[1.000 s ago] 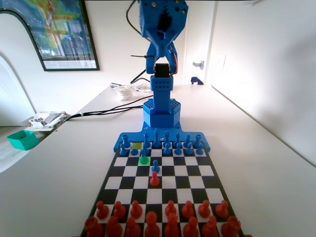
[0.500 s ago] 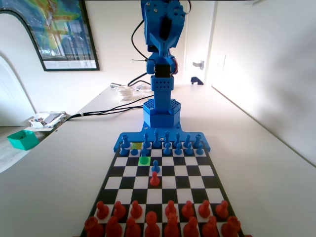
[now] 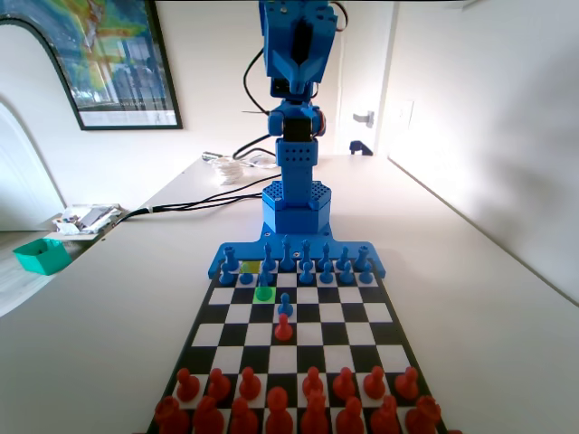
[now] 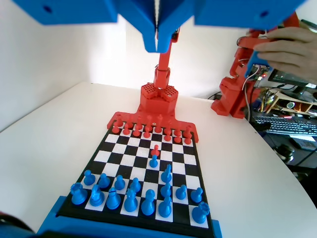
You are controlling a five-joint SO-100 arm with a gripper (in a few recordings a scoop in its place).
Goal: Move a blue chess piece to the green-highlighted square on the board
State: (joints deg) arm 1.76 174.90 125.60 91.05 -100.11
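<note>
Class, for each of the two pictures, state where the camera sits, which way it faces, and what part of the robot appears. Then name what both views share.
Fixed view: at the red-piece end, low, facing along the board toward the blue arm, raised high.
Wrist view: on the arm's wrist, high, looking down over the blue pieces; the gripper, closed, hangs from the top edge.
Shared: the board, and the lone blue pawn meeting a red pawn mid-board.
</note>
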